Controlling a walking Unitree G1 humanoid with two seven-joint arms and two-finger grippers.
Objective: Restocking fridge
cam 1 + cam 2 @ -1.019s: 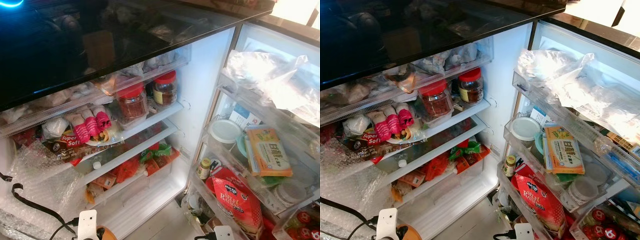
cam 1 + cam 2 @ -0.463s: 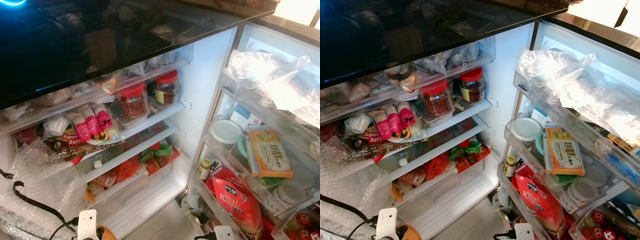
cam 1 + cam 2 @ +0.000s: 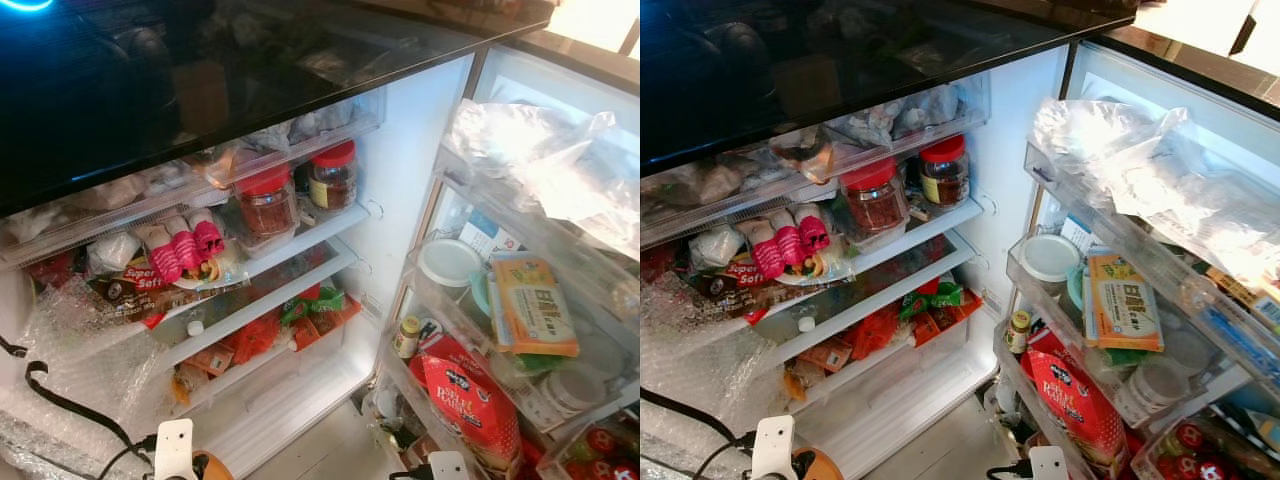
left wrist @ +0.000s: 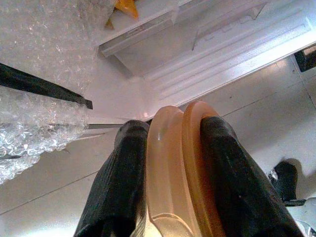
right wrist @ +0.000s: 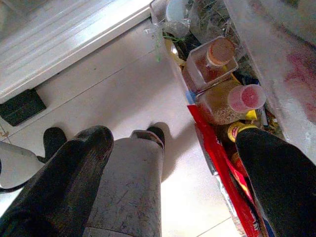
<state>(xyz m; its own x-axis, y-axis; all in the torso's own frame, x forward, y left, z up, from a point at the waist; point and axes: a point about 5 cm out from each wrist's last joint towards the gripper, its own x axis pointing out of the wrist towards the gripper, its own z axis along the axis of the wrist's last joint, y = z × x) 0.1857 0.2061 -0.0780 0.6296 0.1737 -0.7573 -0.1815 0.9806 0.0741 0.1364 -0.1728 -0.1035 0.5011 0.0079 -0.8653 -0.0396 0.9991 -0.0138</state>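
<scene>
The fridge stands open, its shelves [image 3: 290, 255] crowded with food. Two red-lidded jars [image 3: 265, 200] sit on the upper shelf beside pink-wrapped packets [image 3: 185, 250]. Low at the bottom edge, in front of the fridge, my left gripper [image 4: 173, 128] is shut on a smooth orange-tan plastic item [image 4: 173, 173], whose top peeks out as an orange item [image 3: 210, 467]. My right gripper [image 5: 177, 138] is open, fingers wide apart, low beside the door's bottom rack, with nothing between them but floor and a grey cylinder [image 5: 128, 187].
Door racks [image 3: 440, 300] on the right hold a white-lidded tub [image 3: 450, 262], an orange box [image 3: 530, 305], a red raisin bag [image 3: 465, 405] and a crumpled plastic bag [image 3: 540, 165]. Bubble wrap [image 3: 70, 380] and a black cable [image 3: 70, 410] lie lower left. Small bottles [image 5: 212, 61] fill the bottom rack.
The view has shifted slightly, so the door racks sit a little differently in frame. Both grippers stay low where they were.
</scene>
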